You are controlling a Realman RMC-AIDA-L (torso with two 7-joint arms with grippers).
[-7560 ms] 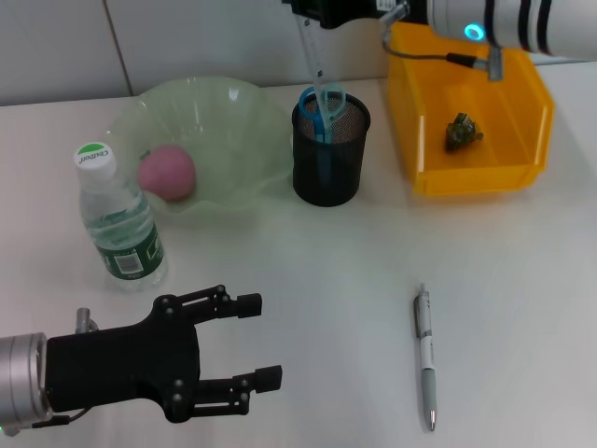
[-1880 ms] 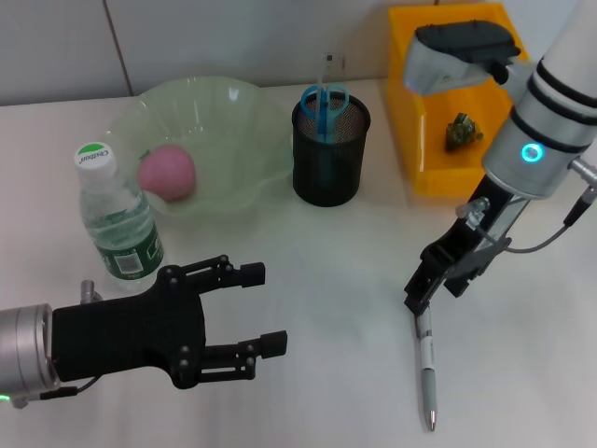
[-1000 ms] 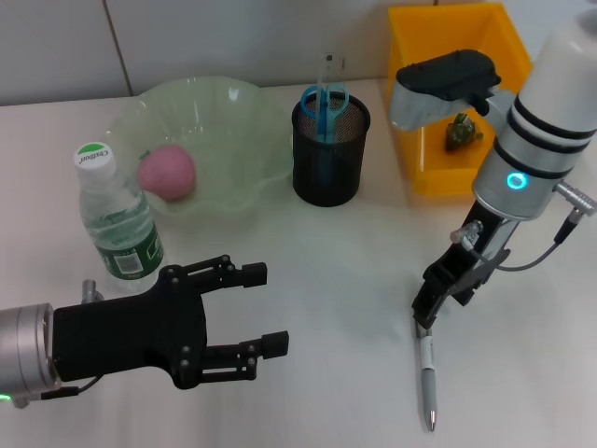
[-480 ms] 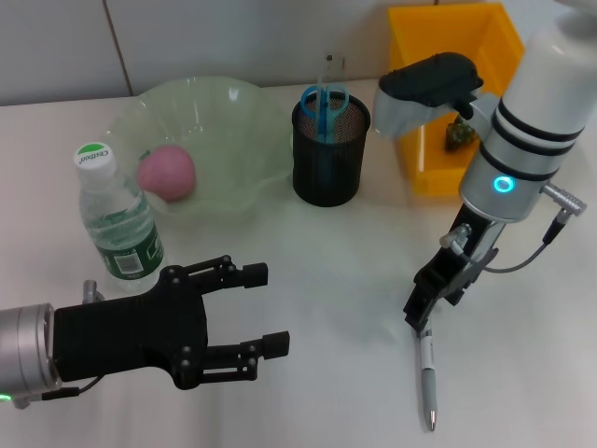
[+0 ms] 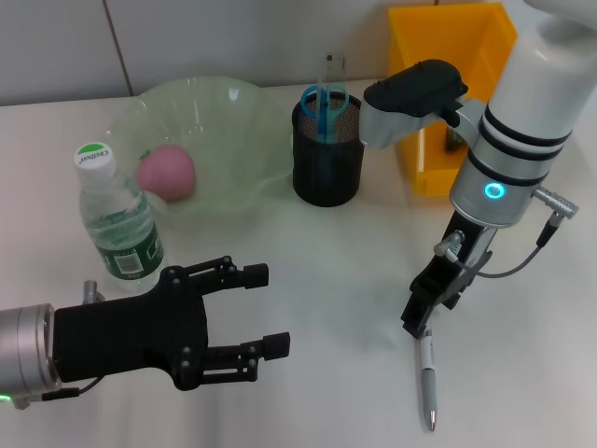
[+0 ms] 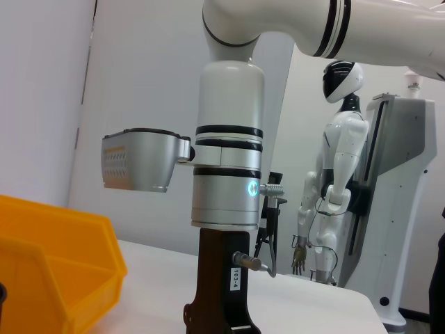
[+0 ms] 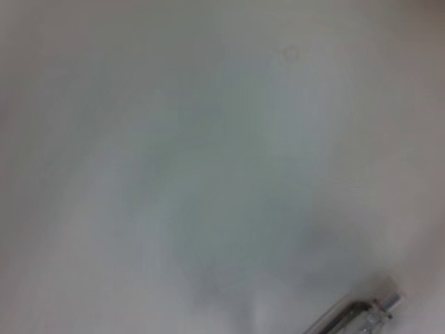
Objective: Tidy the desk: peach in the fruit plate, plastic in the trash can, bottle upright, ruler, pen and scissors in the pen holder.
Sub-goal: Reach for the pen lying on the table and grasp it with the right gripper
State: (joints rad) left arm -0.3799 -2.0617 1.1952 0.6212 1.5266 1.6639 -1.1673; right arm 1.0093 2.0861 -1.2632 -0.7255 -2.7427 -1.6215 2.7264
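Nearest the robot, the left gripper (image 5: 250,347) hovers over the front left of the bench (image 5: 317,280), jaws spread and holding nothing. To its right the pen (image 5: 427,378) lies flat near the front edge, with open white surface around it. The right gripper (image 5: 420,319) stands at the pen's far end; its jaws are partly open. Farther back, the bottle (image 5: 118,224) stands upright beside the plate (image 5: 224,121) holding the peach (image 5: 167,173). The pen holder (image 5: 326,154) contains scissors (image 5: 324,101), and the yellow bin (image 5: 457,56) sits at the far edge.
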